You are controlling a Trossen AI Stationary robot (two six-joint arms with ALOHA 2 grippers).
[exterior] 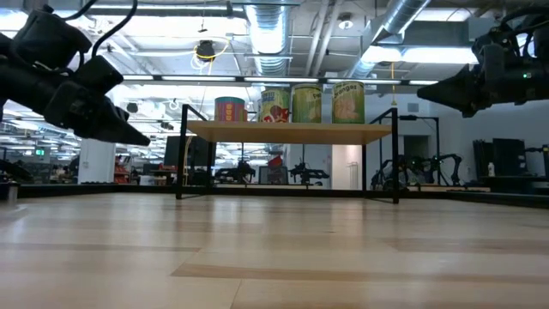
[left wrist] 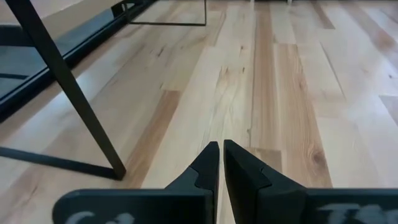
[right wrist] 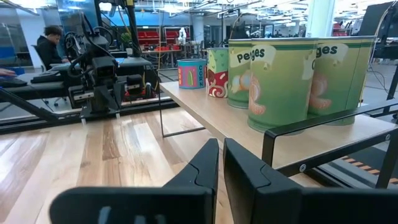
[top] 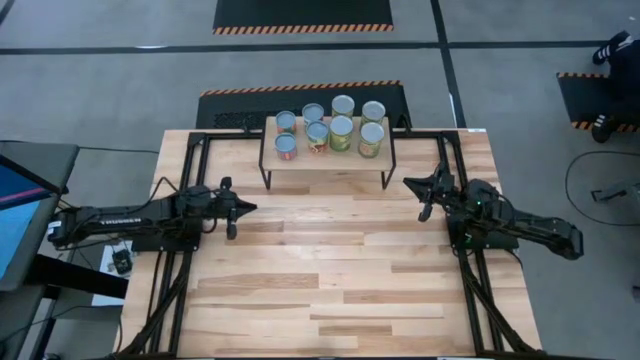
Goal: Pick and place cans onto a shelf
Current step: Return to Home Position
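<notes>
From above, eight cans (top: 341, 132) on shelf (top: 330, 159), low view showing four, left gripper (top: 248, 208) clenched and right gripper (top: 409, 182) slightly open, both empty

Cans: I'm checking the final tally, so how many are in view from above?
8, all on the shelf: four cans along its rear, four along its front. None looks hidden from above.

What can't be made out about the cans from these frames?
High view: cans show lids and some of their sides; labels too small to read.
Low view: front cans hide the row behind.
Left wrist view: only the legs and part of the board of the shelf show; the rest is cut off by the edge.
Right wrist view: nearest can hides those behind.
</notes>
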